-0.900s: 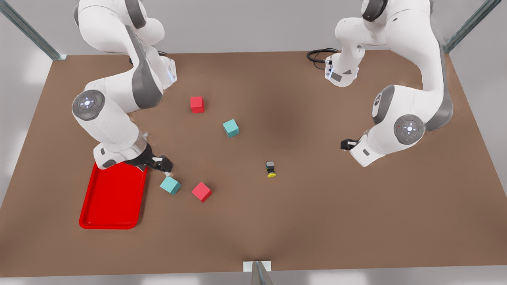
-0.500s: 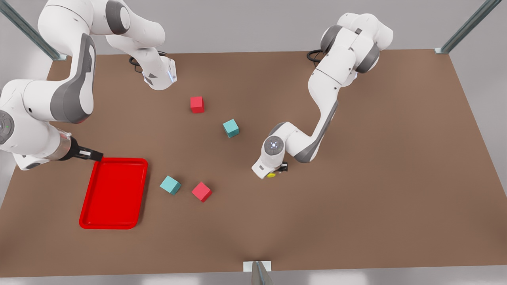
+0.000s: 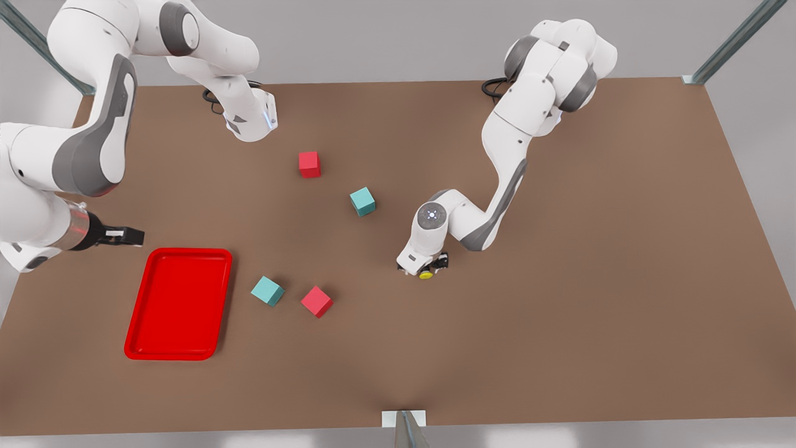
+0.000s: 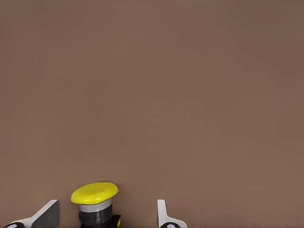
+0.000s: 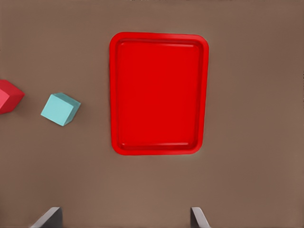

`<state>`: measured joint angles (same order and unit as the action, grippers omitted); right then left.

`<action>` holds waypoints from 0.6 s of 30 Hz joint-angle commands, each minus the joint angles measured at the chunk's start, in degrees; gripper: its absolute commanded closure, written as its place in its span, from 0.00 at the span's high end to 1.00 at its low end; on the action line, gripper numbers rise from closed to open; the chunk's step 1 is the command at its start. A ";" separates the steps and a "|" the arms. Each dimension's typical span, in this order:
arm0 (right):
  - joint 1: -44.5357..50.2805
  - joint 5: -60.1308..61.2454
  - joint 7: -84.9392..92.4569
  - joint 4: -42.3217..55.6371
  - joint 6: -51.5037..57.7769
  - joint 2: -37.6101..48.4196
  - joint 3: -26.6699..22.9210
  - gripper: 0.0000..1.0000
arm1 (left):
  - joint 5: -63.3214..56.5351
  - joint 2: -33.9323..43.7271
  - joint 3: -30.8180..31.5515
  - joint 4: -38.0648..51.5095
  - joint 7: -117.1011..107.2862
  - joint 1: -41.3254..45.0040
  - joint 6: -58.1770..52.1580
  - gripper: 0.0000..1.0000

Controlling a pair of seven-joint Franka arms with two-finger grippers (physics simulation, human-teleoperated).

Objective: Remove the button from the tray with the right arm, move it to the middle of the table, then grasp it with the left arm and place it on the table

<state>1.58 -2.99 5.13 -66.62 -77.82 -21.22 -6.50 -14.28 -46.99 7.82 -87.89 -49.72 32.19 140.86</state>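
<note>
the left gripper (image 3: 425,269) is down at the button (image 4: 95,203) near the middle of the worktop (image 3: 559,280), jaws spread either side of it, not pinching. the button lies on its side. the right gripper (image 3: 124,236) hangs beside the red tray (image 5: 159,38), jaws spread and empty.

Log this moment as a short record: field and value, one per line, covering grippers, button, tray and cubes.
left gripper: open, fingers either side of the button, low at mid-table
right gripper: open, raised beside the tray
button: on the table, yellow cap showing
tray: red, nothing in it
teal cubes
red cubes
</note>
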 commanded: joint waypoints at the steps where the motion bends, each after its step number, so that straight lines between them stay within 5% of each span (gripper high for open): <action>1: -0.09 -0.88 20.62 -0.18 -0.75 0.04 0.09 1.00 | -1.37 -0.38 0.00 0.00 -7.76 -0.02 1.79 1.00; 15: -0.09 -1.32 20.45 0.26 -0.93 0.04 0.09 1.00 | -2.16 0.67 -0.08 -3.61 -7.58 -0.46 1.79 1.00; 18: 1.32 -2.72 20.10 0.18 -0.84 0.13 0.26 1.00 | -2.16 0.67 -0.08 -3.52 -7.58 -0.46 1.79 0.81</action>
<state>2.80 -5.05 17.95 -66.45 -78.67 -21.20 -6.28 -16.35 -46.38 7.74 -91.45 -54.36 31.73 142.61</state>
